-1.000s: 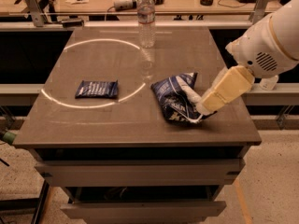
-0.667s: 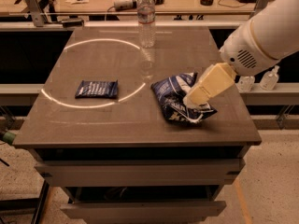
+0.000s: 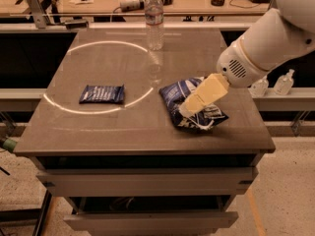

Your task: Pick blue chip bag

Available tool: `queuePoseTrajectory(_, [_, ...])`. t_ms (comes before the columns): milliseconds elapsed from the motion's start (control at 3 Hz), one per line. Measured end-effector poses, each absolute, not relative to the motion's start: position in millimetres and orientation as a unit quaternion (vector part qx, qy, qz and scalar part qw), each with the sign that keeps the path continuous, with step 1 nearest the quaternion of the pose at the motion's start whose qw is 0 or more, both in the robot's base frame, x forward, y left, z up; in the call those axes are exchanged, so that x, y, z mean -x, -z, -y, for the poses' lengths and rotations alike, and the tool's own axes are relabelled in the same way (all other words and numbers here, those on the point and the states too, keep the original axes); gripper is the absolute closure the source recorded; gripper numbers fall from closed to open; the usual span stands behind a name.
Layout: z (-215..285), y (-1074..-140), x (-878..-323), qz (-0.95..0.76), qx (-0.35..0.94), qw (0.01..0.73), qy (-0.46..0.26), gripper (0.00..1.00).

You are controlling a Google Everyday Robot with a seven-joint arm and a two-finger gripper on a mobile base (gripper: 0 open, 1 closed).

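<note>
The blue chip bag (image 3: 176, 93) is a crumpled dark-blue foil bag with white patches. It lies on the right half of the grey table (image 3: 108, 127). My gripper (image 3: 189, 108) reaches down from the white arm at the right and sits directly over the bag's middle, its cream-coloured tip still above the foil. It hides the centre of the bag.
A small flat dark-blue packet (image 3: 102, 94) lies on the table's left half, inside a bright light ring. A clear water bottle (image 3: 154, 18) stands at the table's far edge. Two small bottles (image 3: 284, 82) stand on a ledge at the right. A cluttered workbench runs behind.
My arm has swung left and forward. The gripper moved from the bag's right edge to over its middle. The bag and the other objects stay put.
</note>
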State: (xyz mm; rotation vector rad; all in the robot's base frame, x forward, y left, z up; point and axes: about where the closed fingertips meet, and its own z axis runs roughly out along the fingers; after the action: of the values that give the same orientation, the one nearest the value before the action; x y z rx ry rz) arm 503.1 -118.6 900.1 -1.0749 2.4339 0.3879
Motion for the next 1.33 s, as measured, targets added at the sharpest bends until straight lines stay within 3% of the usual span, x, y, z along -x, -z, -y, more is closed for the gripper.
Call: queuePoseTrajectory(1333, [105.2, -863.5, -504.8, -0.842, 0.433, 0.293, -0.129, 0.00])
